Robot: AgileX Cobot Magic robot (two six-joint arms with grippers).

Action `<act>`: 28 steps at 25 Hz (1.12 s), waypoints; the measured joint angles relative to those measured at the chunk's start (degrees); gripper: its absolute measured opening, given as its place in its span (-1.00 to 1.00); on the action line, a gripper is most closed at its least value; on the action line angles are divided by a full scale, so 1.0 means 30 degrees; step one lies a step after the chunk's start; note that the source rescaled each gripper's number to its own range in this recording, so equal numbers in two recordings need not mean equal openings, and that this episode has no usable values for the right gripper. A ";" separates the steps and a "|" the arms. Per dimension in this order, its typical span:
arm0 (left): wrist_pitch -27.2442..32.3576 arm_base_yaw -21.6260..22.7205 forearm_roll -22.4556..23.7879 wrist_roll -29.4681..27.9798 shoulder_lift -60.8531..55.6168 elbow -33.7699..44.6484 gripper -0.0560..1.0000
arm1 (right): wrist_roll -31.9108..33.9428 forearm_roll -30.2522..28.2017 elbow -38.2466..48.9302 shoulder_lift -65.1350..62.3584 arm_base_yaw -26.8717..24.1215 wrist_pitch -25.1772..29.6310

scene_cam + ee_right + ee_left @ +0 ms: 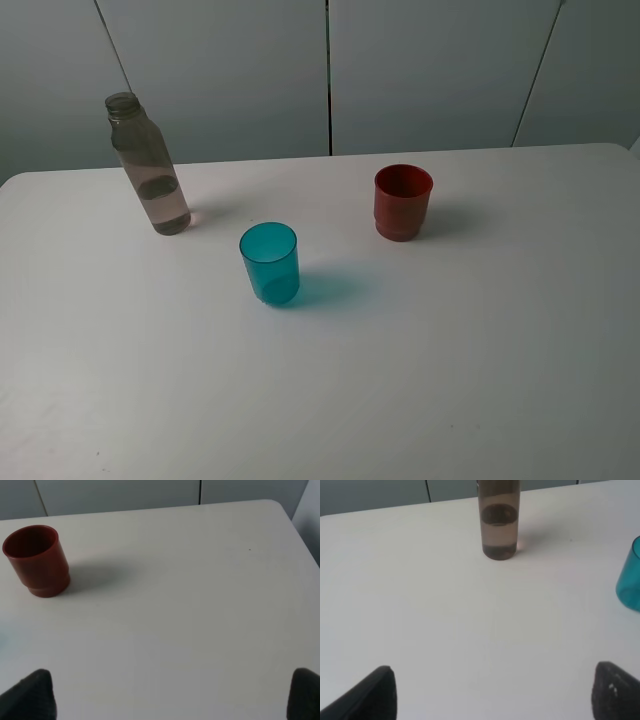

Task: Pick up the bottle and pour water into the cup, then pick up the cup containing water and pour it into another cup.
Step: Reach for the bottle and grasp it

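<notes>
The tall clear brownish bottle [150, 170] stands uncapped at the back left of the white table [330, 400], partly filled with water. In front and to its right is the translucent teal cup [270, 263], upright. The opaque red cup [403, 202] stands further right and back. Neither arm shows in the exterior high view. In the left wrist view my left gripper [492, 692] is open, fingertips wide apart and low, with the bottle [499, 522] well ahead and the teal cup [630, 577] at the edge. My right gripper [170, 692] is open too, the red cup [37, 560] ahead and off to one side.
Grey wall panels [330, 70] run behind the table's far edge. The table's right corner [280, 507] shows in the right wrist view.
</notes>
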 joint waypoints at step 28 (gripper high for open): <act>-2.4509 0.0000 -0.1215 0.0152 2.1903 0.2258 0.99 | 0.0033 0.0000 0.0000 0.0000 0.0000 0.0000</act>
